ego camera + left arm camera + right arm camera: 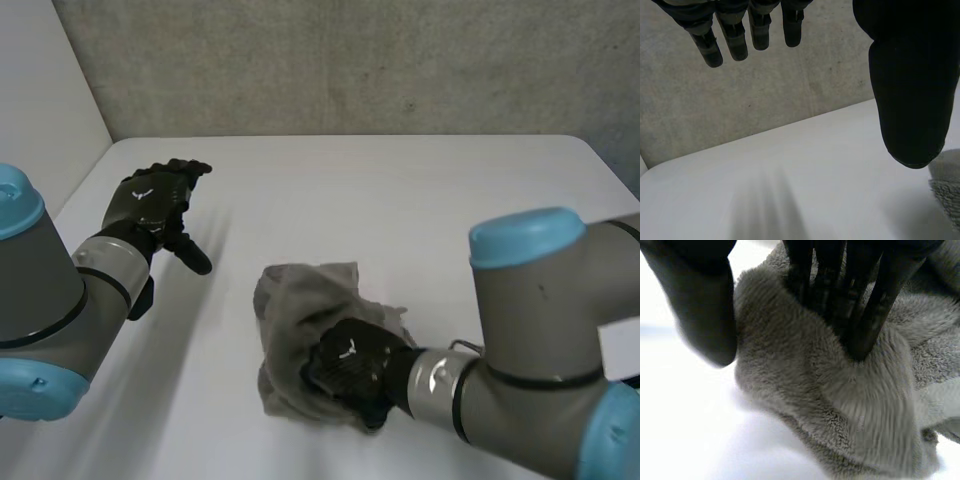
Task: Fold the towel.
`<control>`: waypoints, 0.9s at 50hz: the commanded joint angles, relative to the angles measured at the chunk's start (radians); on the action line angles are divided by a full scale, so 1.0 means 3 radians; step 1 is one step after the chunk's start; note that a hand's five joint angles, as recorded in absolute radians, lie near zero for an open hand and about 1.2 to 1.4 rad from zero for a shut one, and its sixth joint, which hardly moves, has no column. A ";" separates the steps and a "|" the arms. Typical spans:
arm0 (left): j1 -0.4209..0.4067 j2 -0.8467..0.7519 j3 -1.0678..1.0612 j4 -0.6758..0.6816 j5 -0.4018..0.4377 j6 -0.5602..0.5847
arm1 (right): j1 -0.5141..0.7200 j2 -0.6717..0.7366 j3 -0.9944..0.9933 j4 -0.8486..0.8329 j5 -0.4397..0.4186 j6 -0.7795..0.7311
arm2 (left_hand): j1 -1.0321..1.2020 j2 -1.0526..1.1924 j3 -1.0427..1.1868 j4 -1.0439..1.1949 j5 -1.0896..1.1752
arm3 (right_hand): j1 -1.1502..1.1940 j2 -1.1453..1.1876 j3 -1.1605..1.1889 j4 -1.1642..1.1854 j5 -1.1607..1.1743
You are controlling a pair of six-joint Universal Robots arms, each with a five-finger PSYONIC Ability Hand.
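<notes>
1. The black left hand [150, 205] is held above the white table [420, 190], at about ten o'clock from the table's middle in the head view. Nothing is held and nothing is touched by it.
2. In the left wrist view the left hand's fingers [735, 37] are seen straight and slightly spread, with the thumb [910, 90] set well apart from them, so the hand is wide. Bare table [790, 190] lies beneath it and the rough grey wall [765, 100] stands beyond the table's far edge.
3. A corner of the grey terry towel [947, 192] is seen on the table beside the left thumb's tip, apart from that hand.
4. The towel [300, 295] is found crumpled in a loose heap on the table, at about six o'clock from the table's middle and at about four o'clock from the left hand, well apart from it.
5. The black right hand [348, 365] is laid on the towel's near part, at about five o'clock on the heap.
6. In the right wrist view the right hand's fingers [870, 310] are sunk into the towel's pile [865, 410]. A raised ridge of cloth is gathered between them and the thumb [705, 310], so the towel is gripped.
7. The thumb's tip is held just above the table [680, 435], at the ridge's outer side.
</notes>
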 commanded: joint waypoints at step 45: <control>-0.0511 -0.0642 0.0293 -0.0065 0.0434 0.1197 | -0.1114 0.0092 0.0273 -0.1041 0.0039 0.2754 | 0.0751 0.0778 0.0777 0.0774 0.0659 | -0.1453 -0.1445 -0.1556 -0.1670 -0.1487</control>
